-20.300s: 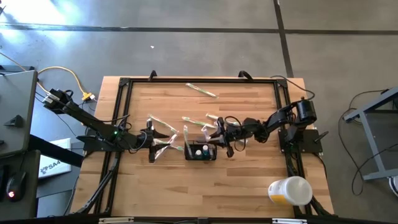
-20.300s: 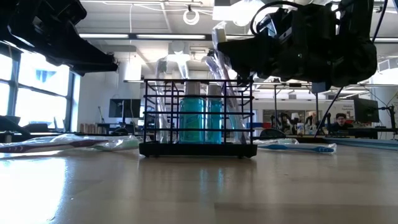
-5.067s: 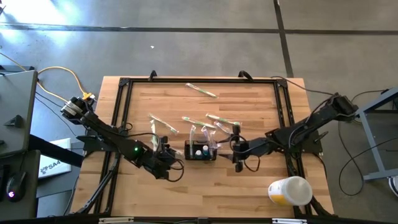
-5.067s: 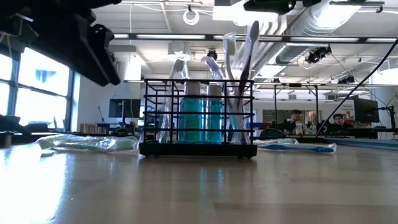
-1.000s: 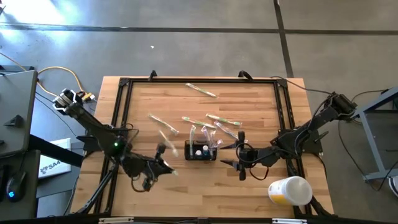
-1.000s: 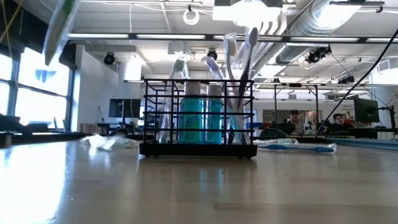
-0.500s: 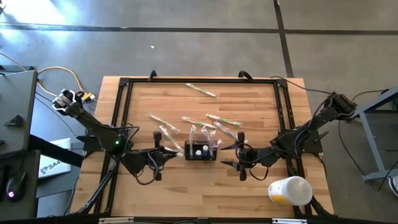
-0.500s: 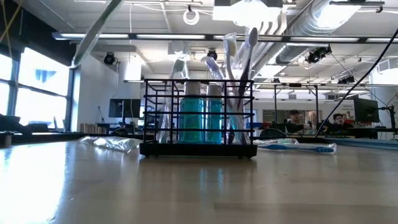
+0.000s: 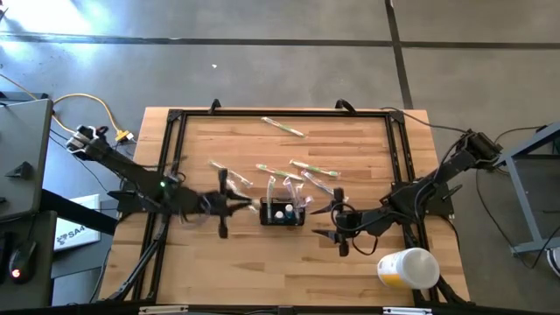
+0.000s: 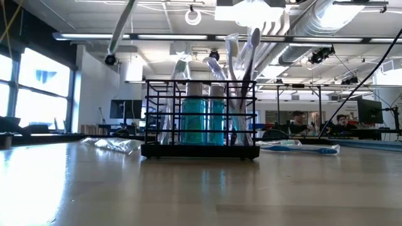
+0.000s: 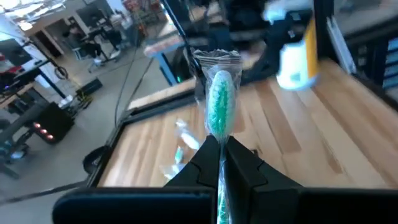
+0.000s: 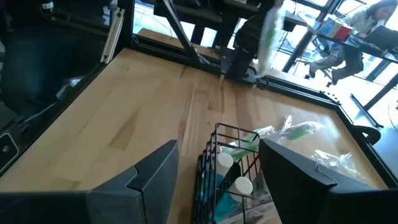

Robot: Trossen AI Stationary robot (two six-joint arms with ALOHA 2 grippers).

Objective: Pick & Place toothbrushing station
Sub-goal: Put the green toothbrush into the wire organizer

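The toothbrushing station [image 9: 282, 213] is sitting mid-counter [image 9: 350, 271], already holding brushes and blue bottles. The left gripper [image 11: 222, 163] is hovering just left of it, fingers clamped on a wrapped green toothbrush [image 11: 218, 109], probably to drop it in. The right gripper [image 12: 214, 171], fingers spread and empty, is waiting just right of the caddy.

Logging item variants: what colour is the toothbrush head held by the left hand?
Green, inside a clear wrapper; the left wrist view shows it best.
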